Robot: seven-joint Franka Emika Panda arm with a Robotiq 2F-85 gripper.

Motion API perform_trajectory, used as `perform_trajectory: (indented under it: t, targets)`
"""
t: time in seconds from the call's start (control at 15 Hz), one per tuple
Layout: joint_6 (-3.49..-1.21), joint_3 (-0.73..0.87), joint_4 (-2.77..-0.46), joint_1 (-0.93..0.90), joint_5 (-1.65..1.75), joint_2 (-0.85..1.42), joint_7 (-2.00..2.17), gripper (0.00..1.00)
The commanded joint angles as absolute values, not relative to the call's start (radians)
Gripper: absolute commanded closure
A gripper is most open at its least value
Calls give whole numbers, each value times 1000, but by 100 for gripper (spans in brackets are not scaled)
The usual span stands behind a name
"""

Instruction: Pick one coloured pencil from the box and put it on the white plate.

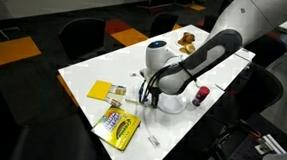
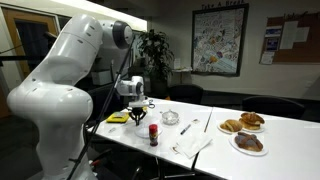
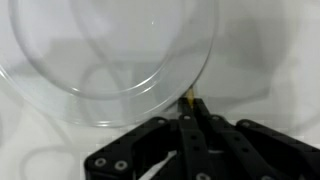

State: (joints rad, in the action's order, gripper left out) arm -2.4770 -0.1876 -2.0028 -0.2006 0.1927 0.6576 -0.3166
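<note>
Pencil (image 3: 189,98) tip pokes from the clamped pincer (image 3: 193,112), beside the white plate (image 3: 100,60) rim.

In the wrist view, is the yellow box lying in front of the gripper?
No, the round white plate lies before the gripper, which pinches a thin pencil; no box shows there.

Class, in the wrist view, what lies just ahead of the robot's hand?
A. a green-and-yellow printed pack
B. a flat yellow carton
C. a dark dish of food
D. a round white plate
D: the round white plate fills the view beyond the hand, which grips a thin pencil.
</note>
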Motion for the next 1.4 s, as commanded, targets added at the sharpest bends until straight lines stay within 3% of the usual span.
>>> perform_trajectory:
  t: [0.0, 0.6, 1.13, 1.33]
  targets:
    - [-2568, -171, -2055, -203, 240, 598, -299, 98]
    - [-2706, -125, -2068, -206, 277, 545, -244, 98]
    - [-2736, -145, -2285, -169, 232, 435, -234, 98]
    - [-2727, 28, -2342, -313, 412, 401, -14, 98]
